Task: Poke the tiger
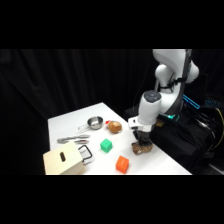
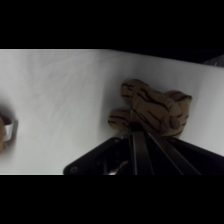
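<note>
The gripper [image 1: 142, 141] is seen low over the white bench [image 1: 70, 122], at the bench's edge near the arm's base. In the wrist view its black fingers [image 2: 137, 150] are seen close together, side by side, with their tips right at the tiger [image 2: 152, 111]. The gripper looks closed, and nothing is held between the fingers.

The tiger is found right under the gripper. It is a small, lumpy, brown toy with dark stripes, and it is lying on the bench. From the side view it is partly hidden by the gripper, so only its lower part [image 1: 141, 148] is seen. Whether the tips are pressing into the toy cannot be told.

An orange block [image 1: 122, 164] is seen near the gripper, toward the front of the bench. A green block [image 1: 106, 145] is set a little farther off. A round tan ball [image 1: 115, 127] is seen just beyond the gripper, with a small metal bowl [image 1: 94, 122] beside it. Metal tongs [image 1: 73, 139] and a wooden box [image 1: 65, 161] are placed well away from the gripper, on the left side of the bench.
</note>
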{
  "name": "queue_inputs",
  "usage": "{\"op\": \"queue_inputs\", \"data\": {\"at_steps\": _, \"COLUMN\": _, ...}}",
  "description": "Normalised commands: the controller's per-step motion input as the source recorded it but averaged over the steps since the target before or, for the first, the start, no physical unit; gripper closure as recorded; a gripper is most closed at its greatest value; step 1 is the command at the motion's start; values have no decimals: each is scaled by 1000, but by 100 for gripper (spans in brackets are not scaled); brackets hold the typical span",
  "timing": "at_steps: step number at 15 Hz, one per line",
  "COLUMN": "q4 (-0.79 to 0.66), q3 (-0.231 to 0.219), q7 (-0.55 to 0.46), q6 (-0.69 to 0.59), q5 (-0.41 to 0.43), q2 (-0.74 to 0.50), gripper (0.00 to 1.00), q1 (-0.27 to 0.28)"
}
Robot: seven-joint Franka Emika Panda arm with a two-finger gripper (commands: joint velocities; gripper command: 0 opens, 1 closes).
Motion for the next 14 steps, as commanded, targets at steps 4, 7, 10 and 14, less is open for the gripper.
{"op": "queue_inputs", "data": {"at_steps": 4, "q4": 158, "q3": -138, "q7": 5, "q6": 83, "q5": 69, "q2": 260, "gripper": 96, "q1": 233}}
{"op": "queue_inputs", "data": {"at_steps": 7, "q4": -62, "q3": -38, "q7": 37, "q6": -287, "q5": 88, "q2": -297, "gripper": 97, "q1": 195}}
{"op": "queue_inputs", "data": {"at_steps": 10, "q4": -152, "q3": 74, "q7": 34, "q6": -513, "q5": 89, "q2": -654, "gripper": 97, "q1": 61}}
{"op": "queue_inputs", "data": {"at_steps": 14, "q4": 36, "q3": 157, "q7": -62, "q6": -584, "q5": 125, "q2": -504, "gripper": 70, "q1": -149}}
